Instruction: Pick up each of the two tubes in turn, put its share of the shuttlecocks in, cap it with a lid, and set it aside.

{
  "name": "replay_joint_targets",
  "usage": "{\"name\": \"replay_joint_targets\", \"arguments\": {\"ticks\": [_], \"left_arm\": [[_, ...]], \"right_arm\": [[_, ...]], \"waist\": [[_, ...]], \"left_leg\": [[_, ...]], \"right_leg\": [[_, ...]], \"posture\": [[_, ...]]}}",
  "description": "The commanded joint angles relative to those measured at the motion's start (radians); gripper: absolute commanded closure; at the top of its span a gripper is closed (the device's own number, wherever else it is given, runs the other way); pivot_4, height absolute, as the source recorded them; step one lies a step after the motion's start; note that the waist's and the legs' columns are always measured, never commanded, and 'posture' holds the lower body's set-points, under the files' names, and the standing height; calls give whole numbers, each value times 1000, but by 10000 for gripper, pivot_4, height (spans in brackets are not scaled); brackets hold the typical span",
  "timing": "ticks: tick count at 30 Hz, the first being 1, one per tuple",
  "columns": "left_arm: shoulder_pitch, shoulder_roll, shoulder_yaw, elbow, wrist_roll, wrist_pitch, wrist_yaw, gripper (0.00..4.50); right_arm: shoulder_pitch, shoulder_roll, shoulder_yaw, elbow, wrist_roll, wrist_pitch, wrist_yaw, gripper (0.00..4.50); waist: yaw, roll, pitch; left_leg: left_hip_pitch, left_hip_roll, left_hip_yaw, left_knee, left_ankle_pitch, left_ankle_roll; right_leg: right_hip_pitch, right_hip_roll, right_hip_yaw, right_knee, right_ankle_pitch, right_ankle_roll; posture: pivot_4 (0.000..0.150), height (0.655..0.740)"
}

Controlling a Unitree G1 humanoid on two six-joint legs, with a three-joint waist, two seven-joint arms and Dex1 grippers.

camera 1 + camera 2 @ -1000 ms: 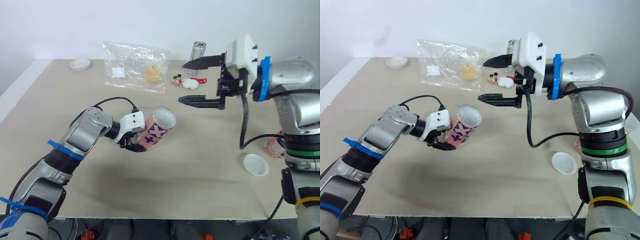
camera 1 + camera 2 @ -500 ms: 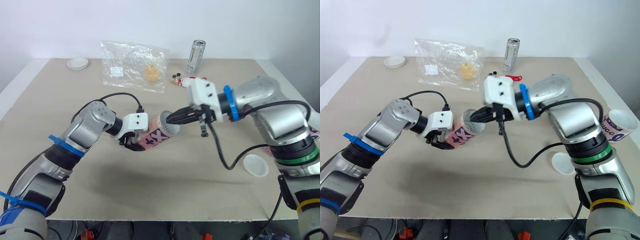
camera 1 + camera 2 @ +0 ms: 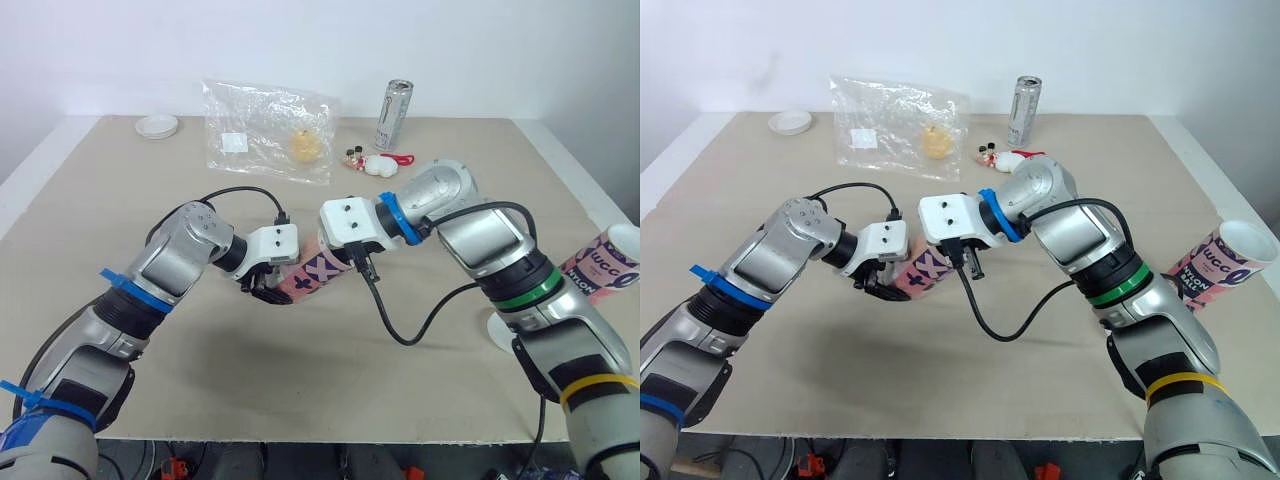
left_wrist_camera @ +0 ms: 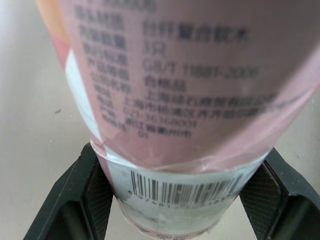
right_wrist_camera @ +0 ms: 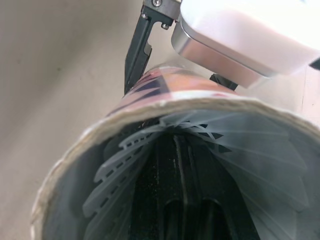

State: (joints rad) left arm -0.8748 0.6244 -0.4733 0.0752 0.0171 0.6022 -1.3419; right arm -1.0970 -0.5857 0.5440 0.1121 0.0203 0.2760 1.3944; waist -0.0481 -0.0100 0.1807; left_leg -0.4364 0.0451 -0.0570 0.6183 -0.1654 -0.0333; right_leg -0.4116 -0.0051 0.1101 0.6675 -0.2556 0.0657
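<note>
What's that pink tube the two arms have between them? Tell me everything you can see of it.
The pink cardboard tube carries dark cross marks, printed text and a barcode near its gripped end. It is tilted and seems lifted clear of the beige table. The left gripper clamps its lower end from both sides. Its open mouth faces the right gripper, which reaches inside, where a white plastic shuttlecock skirt lines the wall.

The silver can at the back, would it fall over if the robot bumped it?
Probably. The can stands upright and is tall and slim, so a bump up high would likely tip it. Being round, it might then roll across the table. Its shiny metal looks slippery.
</note>
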Motion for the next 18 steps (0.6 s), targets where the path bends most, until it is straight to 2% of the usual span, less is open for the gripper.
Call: {"name": "replay_joint_targets", "arguments": {"ticks": [1,5,9,14,18], "left_arm": [[-5,-15,9,-47,-28,3,-9,14775],[2,-22,16,-48,-32,15,2,14775],[23,-33,37,-28,-34,5,31,14775],[52,-51,66,1,-40,-30,74,14775],[71,-83,107,17,-58,-67,125,14775]], "right_arm": [[-6,53,40,30,-39,-20,18,44480],[-7,74,14,29,-30,-17,49,44480],[-26,67,-125,-42,129,129,101,44480],[-39,9,-262,-112,274,276,139,44480],[-11,-95,-409,-154,366,380,108,44480]], "waist": [[-1,0,0],[-2,0,0],[-1,0,0],[1,0,2],[1,0,3]], "left_leg": [[1,0,0,0,0,0],[5,1,0,0,0,0],[6,1,0,0,0,0],[4,1,-1,0,0,0],[4,1,-1,0,0,0]], "right_leg": [[0,0,0,0,0,0],[3,2,0,2,0,-2],[3,2,0,5,-1,-3],[2,2,0,7,-2,-4],[2,1,-1,7,-2,-5]], "posture": [[1500,7400],[1500,7400],[1500,7400],[1500,7400],[1500,7400]]}}
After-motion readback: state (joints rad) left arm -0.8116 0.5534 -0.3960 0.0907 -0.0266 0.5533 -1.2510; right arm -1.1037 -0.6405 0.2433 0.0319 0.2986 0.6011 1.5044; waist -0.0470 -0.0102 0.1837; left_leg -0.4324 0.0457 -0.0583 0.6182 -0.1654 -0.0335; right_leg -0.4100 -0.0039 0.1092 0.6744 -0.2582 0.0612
